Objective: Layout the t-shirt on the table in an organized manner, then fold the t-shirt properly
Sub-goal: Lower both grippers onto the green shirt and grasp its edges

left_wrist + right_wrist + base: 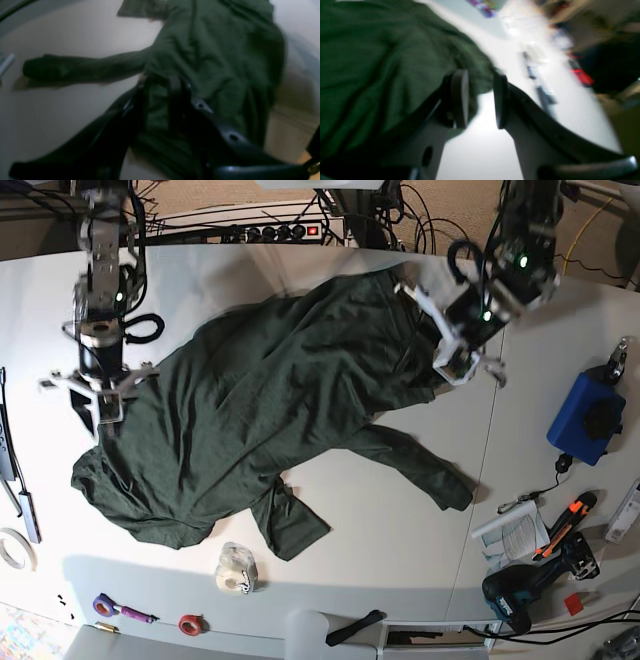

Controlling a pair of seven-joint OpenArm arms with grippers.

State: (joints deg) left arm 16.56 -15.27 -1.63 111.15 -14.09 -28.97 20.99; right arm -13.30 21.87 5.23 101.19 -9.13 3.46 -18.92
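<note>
shirt spread across the table, both my grippers at its edges

the t-shirt (250,420) lies on the table (400,520), wrinkled and not yet flat. its body goes diagonally from the far right to the near left of the base view. one long sleeve (420,465) reaches out toward the near right, and a smaller flap (290,525) points to the front edge, just beside a roll of tape (237,568).

my left gripper (455,350) is at the far right border of the cloth. in my left wrist view the fabric runs between the two fingers (200,103), but the picture is dark and blurred, so i cannot tell if they press it or only stand around it.

my right gripper (480,100) is at the left border of the shirt. its two pads (460,97) stand clearly apart with bare white table in the gap, and the cloth edge only bulges behind them. i am holding nothing there.

open room: the white surface in front of the long sleeve is bare up to the seam line (480,500). past the seam lie a blue box (585,418), a drill (520,595) and small tools. the left rim has a tape ring (12,548) and a black strip (8,450).
</note>
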